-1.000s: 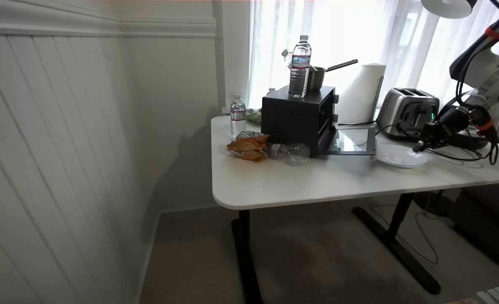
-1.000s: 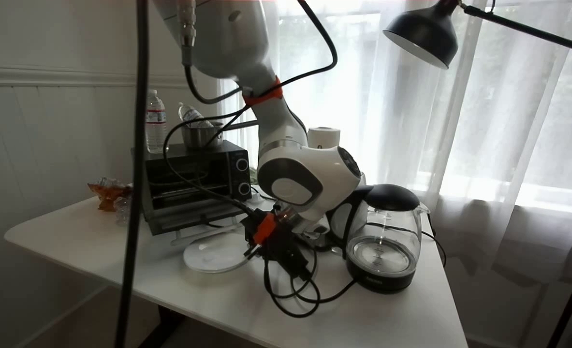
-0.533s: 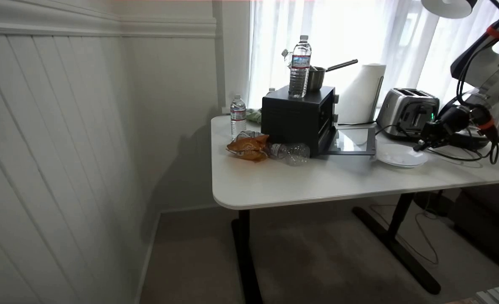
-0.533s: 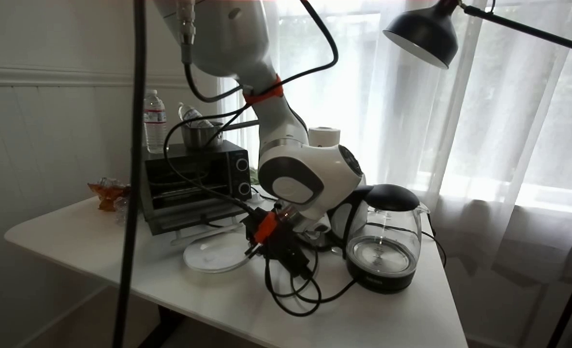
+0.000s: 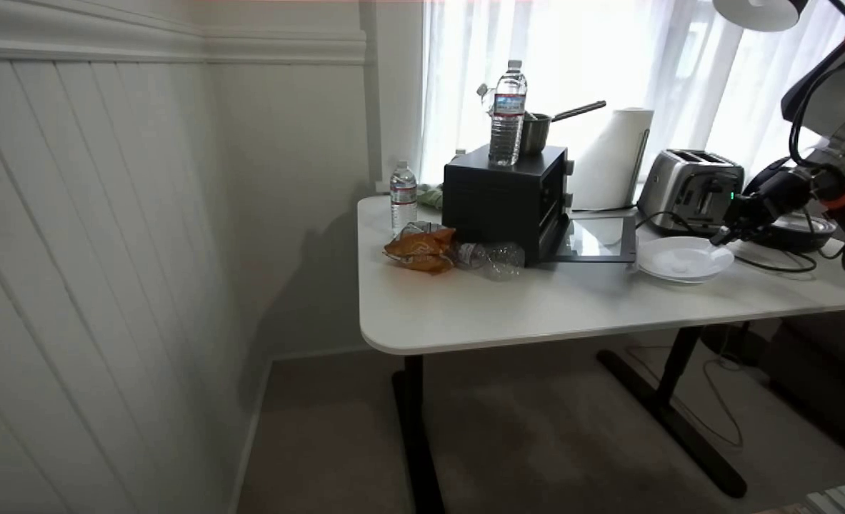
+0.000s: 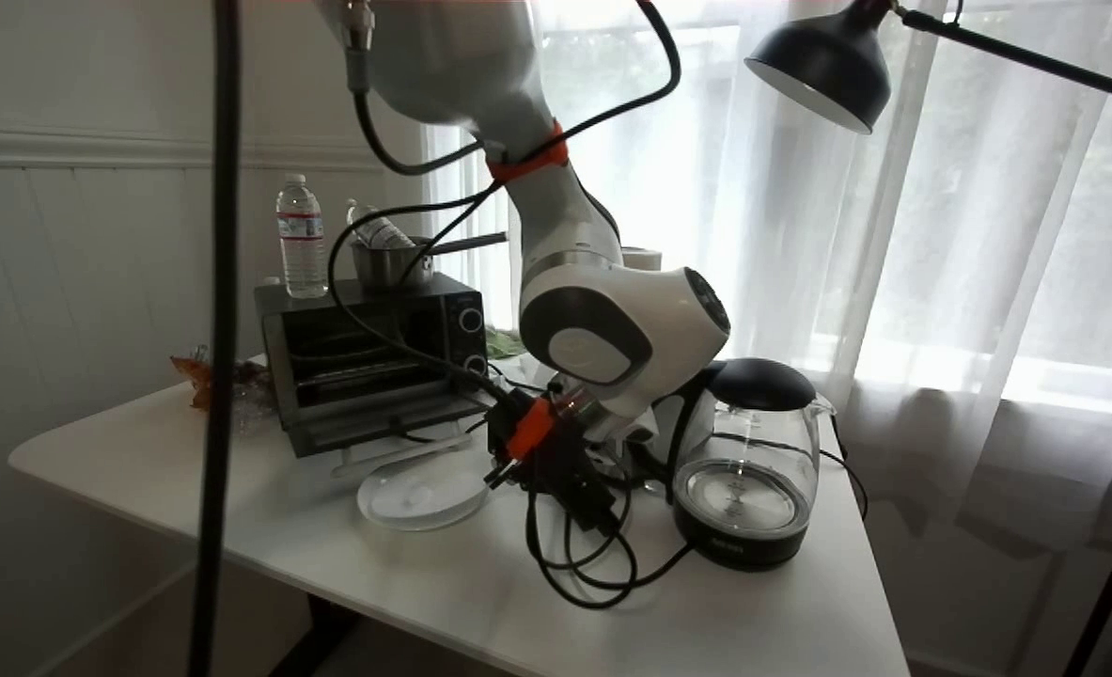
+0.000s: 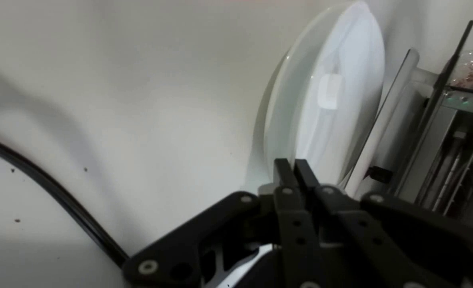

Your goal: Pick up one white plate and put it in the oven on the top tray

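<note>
A white table (image 5: 422,314) stands on carpet (image 5: 522,435) near a panelled wall (image 5: 108,235) and bright curtains (image 6: 800,235).

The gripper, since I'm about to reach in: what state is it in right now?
Gripper: closed, jaws pinching the rim of the upper white plate.

A silver toaster (image 5: 688,189) stands between a white paper roll (image 5: 611,160) and a glass kettle (image 6: 745,461).

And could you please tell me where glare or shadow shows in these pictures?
In both exterior views, window light partly washes out the curtains; in an exterior view, the oven's glass door catches glare; in the wrist view, a soft shadow lies beside the black cable.
</note>
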You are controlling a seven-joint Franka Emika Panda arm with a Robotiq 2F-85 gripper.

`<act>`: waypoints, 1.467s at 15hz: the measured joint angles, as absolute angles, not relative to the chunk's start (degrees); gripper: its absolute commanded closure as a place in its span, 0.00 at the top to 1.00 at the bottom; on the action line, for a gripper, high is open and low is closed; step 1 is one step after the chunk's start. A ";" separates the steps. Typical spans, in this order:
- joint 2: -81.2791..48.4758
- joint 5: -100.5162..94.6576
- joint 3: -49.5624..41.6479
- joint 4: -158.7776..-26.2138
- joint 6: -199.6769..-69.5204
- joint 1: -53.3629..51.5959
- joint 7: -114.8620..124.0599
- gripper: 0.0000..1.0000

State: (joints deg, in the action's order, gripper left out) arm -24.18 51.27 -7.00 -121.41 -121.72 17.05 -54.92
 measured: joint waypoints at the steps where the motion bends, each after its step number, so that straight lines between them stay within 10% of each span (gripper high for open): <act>1: -23.71 51.27 -7.28 -121.41 -120.70 17.41 -54.92 0.03; 22: -22.46 53.15 -13.52 -119.76 -103.68 26.41 -59.23 0.03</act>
